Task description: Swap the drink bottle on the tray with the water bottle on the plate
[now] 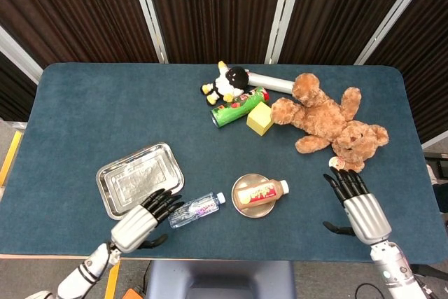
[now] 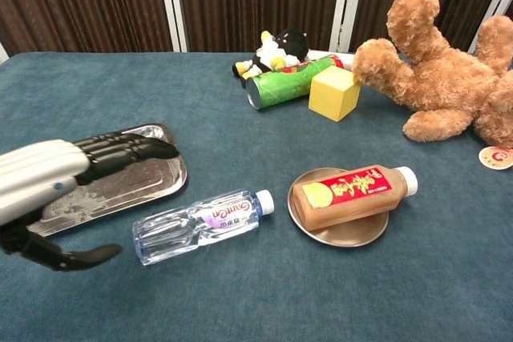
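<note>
Left robot hand [image 2: 56, 172] over tray [image 2: 164, 172] edge

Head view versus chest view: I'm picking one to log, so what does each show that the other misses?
Only the head view shows the right hand, open near the table's front right, and the whole teddy bear. Only the chest view shows the labels on the drink bottle and the water bottle closely. Both show the left hand, fingers spread by the water bottle, the tray and the plate.

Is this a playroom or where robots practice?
Probably a robot practice lab, not a playroom. One blue-covered table stands before dark curtain panels, and toys like the teddy bear lie beside test items, a metal tray and a water bottle, with the robot's left hand reaching in.
</note>
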Controlling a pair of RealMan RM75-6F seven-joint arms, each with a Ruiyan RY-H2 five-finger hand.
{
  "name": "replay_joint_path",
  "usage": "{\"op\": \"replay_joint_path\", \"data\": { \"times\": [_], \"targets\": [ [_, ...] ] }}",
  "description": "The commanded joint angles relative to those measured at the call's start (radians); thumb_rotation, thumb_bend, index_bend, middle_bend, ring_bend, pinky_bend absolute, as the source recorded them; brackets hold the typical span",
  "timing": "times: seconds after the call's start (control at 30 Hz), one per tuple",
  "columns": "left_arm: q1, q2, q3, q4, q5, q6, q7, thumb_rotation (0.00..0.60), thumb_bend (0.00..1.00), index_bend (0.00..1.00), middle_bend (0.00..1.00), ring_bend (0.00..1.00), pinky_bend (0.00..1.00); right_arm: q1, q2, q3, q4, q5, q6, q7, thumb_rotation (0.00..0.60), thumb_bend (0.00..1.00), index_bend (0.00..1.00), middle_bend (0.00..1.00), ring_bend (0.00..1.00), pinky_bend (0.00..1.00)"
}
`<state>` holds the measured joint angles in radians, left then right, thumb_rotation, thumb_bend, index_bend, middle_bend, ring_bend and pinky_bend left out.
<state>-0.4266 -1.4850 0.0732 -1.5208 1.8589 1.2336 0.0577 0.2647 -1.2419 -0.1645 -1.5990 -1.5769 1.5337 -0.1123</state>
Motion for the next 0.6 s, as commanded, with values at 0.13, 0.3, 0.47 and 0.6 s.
{"op": "replay_joint_path", "data": {
  "times": [0.13,0.3,0.47,0.6],
  "targets": [
    [-0.040,-0.112,-0.077,-0.052,-0.184,-0.163,0.232,0.600,0.32,0.00,0.00,0.00,0.10,-0.029,0.046,0.026,-0.009,-0.026,-0.008,0.068,0.600,0.25,0.00,0.00,0.00,0.00],
    [-0.046,-0.192,-0.104,-0.034,-0.274,-0.198,0.353,0.600,0.32,0.00,0.00,0.00,0.13,-0.036,0.059,0.038,-0.010,-0.034,-0.025,0.088,0.600,0.25,0.00,0.00,0.00,0.00],
    [-0.051,-0.248,-0.108,0.002,-0.333,-0.214,0.401,0.600,0.31,0.00,0.04,0.06,0.26,-0.041,0.064,0.051,-0.012,-0.037,-0.043,0.096,0.600,0.24,0.00,0.00,0.00,0.00],
    [-0.050,-0.295,-0.116,0.049,-0.361,-0.202,0.413,0.600,0.31,0.00,0.08,0.11,0.31,-0.045,0.068,0.057,-0.015,-0.043,-0.054,0.099,0.600,0.25,0.00,0.00,0.00,0.00]
  ]
}}
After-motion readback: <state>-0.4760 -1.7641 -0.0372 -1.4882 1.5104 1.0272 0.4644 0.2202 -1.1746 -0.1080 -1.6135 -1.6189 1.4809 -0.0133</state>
